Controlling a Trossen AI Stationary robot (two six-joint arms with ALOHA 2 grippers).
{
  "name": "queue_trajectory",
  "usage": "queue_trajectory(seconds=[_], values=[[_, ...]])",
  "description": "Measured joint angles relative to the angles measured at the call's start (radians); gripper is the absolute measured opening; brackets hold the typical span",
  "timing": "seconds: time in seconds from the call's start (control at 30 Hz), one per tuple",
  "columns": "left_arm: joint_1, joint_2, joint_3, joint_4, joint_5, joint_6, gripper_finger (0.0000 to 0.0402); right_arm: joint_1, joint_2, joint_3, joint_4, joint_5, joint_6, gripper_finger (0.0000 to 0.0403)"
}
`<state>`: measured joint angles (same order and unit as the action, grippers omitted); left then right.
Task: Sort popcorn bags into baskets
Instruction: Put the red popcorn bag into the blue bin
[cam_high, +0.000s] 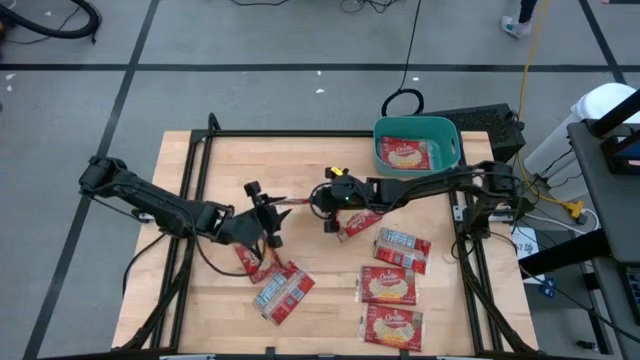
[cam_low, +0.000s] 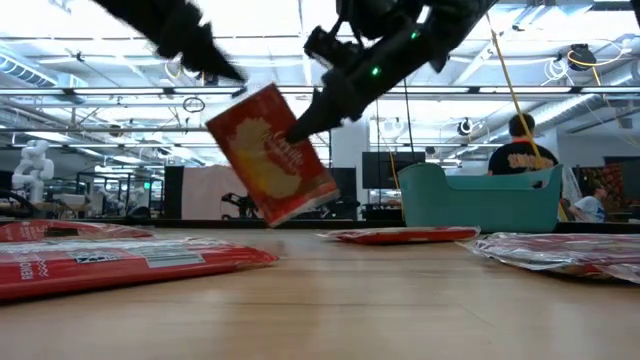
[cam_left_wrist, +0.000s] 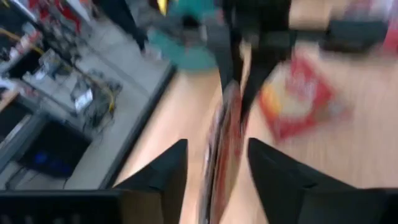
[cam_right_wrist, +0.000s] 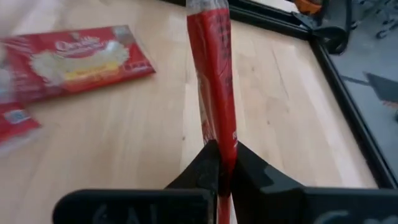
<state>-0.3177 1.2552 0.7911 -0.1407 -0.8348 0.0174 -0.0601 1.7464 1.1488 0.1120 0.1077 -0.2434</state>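
One red popcorn bag (cam_low: 275, 160) hangs edge-up above the middle of the table, between my two grippers. My right gripper (cam_right_wrist: 221, 155) is shut on it. My left gripper (cam_left_wrist: 217, 152) is open, and the bag's edge (cam_left_wrist: 225, 143) stands in the gap between its fingers without clearly touching them. In the high view the bag shows as a thin red line (cam_high: 297, 202) between the left gripper (cam_high: 278, 210) and the right gripper (cam_high: 318, 200). The teal basket (cam_high: 450, 140) at the far right holds one bag (cam_high: 405, 153) lying flat. My right gripper pinches the bag's edge (cam_right_wrist: 219, 134) between its two fingers. In the low view the fingers (cam_low: 305, 122) slant down onto the bag's upper side edge. The bag hangs tilted below them, clear of the table.
Several more bags lie flat on the table: one under the right gripper (cam_high: 360, 222), three at the near right (cam_high: 402, 247) (cam_high: 388, 285) (cam_high: 392, 325), and two at the near middle (cam_high: 283, 290) (cam_high: 250, 258). A black frame (cam_high: 300, 133) borders the wooden top.
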Motion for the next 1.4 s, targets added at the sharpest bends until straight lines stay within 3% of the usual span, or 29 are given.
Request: queue_trajectory(seconds=[0.23,0.37,0.47,0.73,0.83,1.13,1.3,1.4], values=[[0.075,0.000,0.001,0.244,0.214,0.157,0.0246,0.001,-0.088,-0.001,-0.221,-0.061,0.042,0.0009],[0.155,0.022,0.002,0.281,0.423,0.160,0.0256,0.000,-0.105,-0.001,-0.341,-0.061,0.083,0.0009],[0.202,0.073,0.000,0.313,0.494,0.163,0.0249,0.000,-0.103,-0.001,-0.372,-0.061,0.099,0.0009],[0.270,0.200,0.000,0.371,0.652,0.172,0.0207,-0.001,-0.095,0.000,-0.369,-0.059,0.101,0.0009],[0.287,0.231,0.000,0.370,0.659,0.183,0.0183,-0.006,-0.095,0.000,-0.367,-0.059,0.101,0.0009],[0.307,0.262,0.000,0.398,0.654,0.207,0.0020,-0.003,-0.094,0.000,-0.351,-0.056,0.161,0.0009],[0.306,0.239,0.000,0.396,0.661,0.186,0.0031,0.012,-0.111,0.000,-0.350,-0.052,0.180,0.0036],[0.301,0.187,-0.004,0.352,0.664,0.205,0.0017,0.016,-0.140,0.000,-0.364,-0.051,0.176,0.0065]])
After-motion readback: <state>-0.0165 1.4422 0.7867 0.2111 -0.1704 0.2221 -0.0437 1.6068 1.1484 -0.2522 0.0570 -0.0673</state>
